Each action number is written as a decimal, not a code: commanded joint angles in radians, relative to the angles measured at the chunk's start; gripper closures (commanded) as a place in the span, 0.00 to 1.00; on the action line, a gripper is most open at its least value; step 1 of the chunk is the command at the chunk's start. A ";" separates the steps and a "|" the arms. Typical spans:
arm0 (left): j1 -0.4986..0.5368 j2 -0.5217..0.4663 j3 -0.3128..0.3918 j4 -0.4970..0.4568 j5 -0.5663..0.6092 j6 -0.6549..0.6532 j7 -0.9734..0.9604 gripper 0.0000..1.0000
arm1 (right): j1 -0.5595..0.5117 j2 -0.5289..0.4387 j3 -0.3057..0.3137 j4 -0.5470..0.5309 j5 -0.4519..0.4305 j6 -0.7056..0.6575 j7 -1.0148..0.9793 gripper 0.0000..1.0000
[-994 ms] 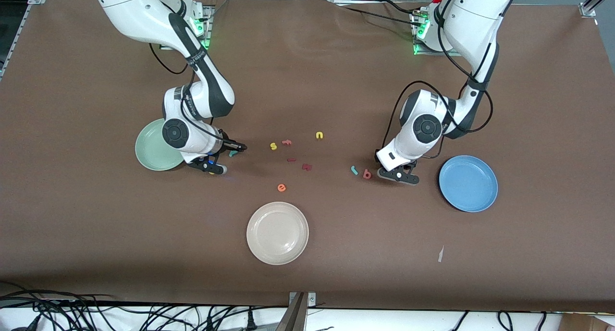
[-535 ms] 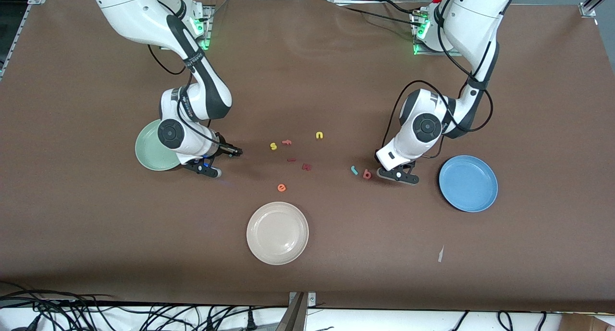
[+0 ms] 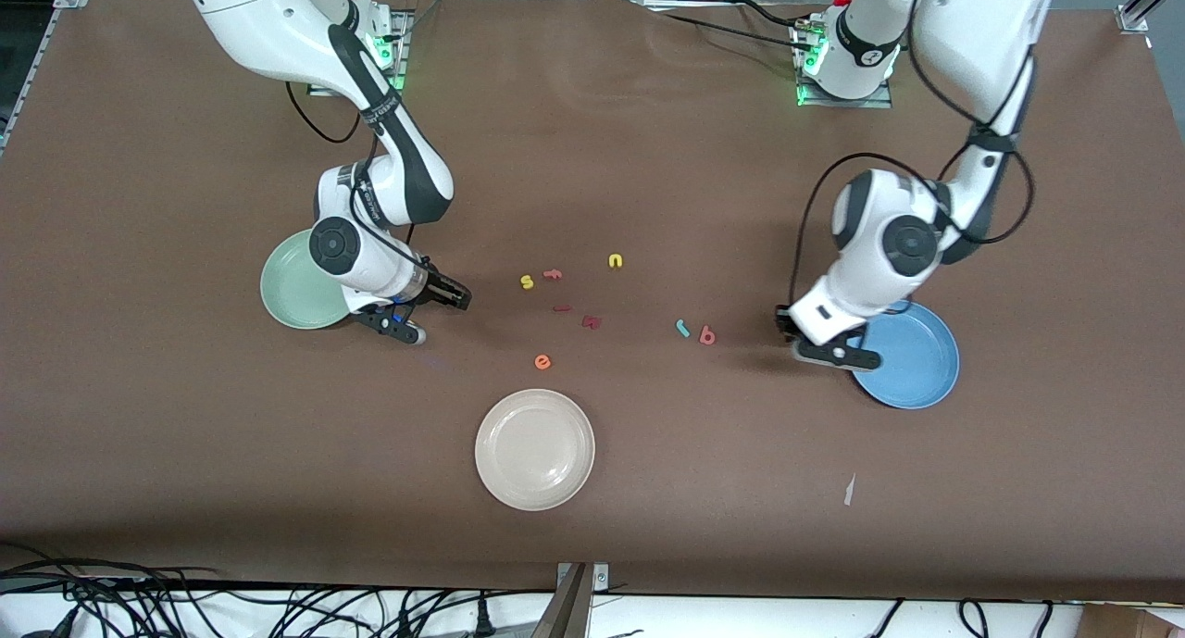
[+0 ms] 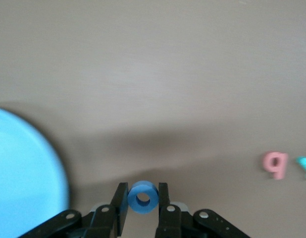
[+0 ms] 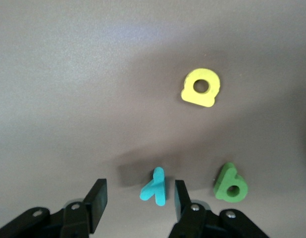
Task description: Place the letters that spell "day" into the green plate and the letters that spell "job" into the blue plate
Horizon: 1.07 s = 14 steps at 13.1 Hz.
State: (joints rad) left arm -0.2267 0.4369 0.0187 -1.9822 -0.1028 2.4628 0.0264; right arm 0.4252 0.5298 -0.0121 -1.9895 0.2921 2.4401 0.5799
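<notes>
Left hand (image 4: 143, 198), blue "o" (image 4: 143, 197) now plateward

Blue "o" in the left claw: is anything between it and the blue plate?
Nothing visible is. The left claw is shut on the blue "o", up in the air just short of the blue plate rim. Only bare tabletop lies between them. The salmon "b" and teal "j" lie toward the table's middle.
</notes>
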 commanded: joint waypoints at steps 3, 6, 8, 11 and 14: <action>0.168 -0.046 -0.008 -0.067 -0.001 -0.018 0.277 0.98 | 0.050 -0.047 -0.022 -0.048 -0.155 0.022 0.161 0.37; 0.181 -0.038 -0.008 -0.072 -0.001 -0.015 0.290 0.68 | 0.053 -0.050 -0.022 -0.048 -0.231 0.022 0.238 0.37; 0.179 -0.038 -0.009 -0.072 -0.003 -0.015 0.290 0.24 | 0.053 -0.050 -0.022 -0.048 -0.229 0.023 0.244 0.38; 0.170 -0.037 -0.010 -0.070 -0.003 -0.011 0.285 0.20 | 0.052 -0.037 -0.020 -0.057 -0.229 0.052 0.253 0.40; 0.156 -0.035 -0.013 -0.066 -0.014 -0.011 0.274 0.20 | 0.053 -0.028 -0.020 -0.057 -0.229 0.059 0.262 0.42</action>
State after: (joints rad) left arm -0.0556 0.4181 0.0068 -2.0384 -0.1028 2.4500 0.2989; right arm 0.4651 0.5084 -0.0244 -2.0275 0.0838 2.4764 0.8136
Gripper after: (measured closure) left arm 0.198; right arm 0.414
